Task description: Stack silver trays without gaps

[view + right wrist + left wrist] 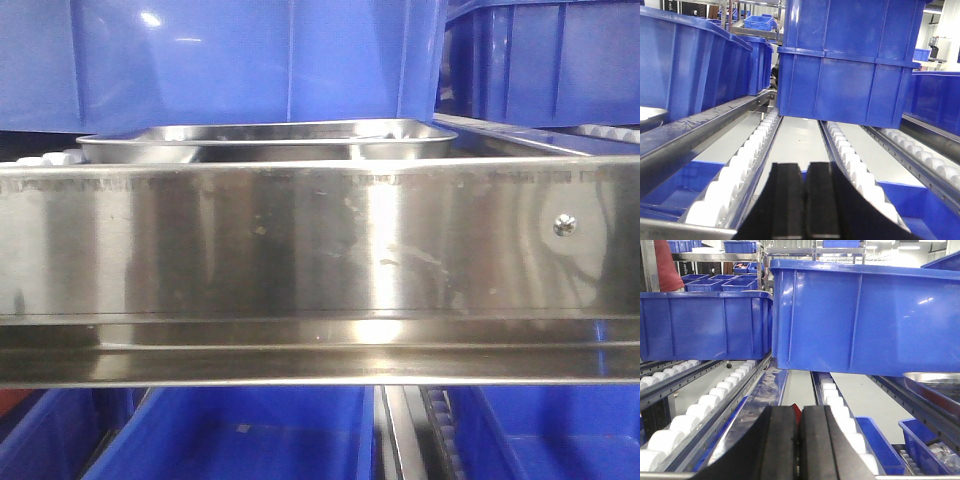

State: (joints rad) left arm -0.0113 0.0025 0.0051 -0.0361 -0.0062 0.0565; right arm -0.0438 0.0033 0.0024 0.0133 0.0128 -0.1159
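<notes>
The silver trays [300, 138] are seen in the front view at 12 o'clock, just behind the broad steel rail [300, 250]. Only their rolled rims show above it. The rims overlap, a shorter one at 10 o'clock and a longer one running toward 2 o'clock; how closely they nest cannot be told. The trays' lower parts are blocked by the rail, which carries a screw [565, 225] at 3 o'clock. Upper blue bins [250, 60] are stood close behind the trays, and lower blue bins [240, 435] are seen under the rail at 6 o'clock.

In the left wrist view the left gripper [801, 440] is closed, pad against pad. A small red speck [796, 409] shows at the top of the seam; what it is cannot be told. A large blue bin [865, 315] is faced at 1 o'clock, a second blue bin [705, 325] at 10 o'clock, and white roller tracks [715, 395] are laid toward 9 o'clock. A tray rim [935, 376] shows at 3 o'clock under the large bin.

The right gripper [805, 200] is likewise pressed closed, with nothing held. A tall blue bin [850, 85] blocks the lane at 12 o'clock, a long blue bin [695, 60] lines 10 o'clock, and a shiny curved edge [649, 116] is glimpsed at 9 o'clock.
</notes>
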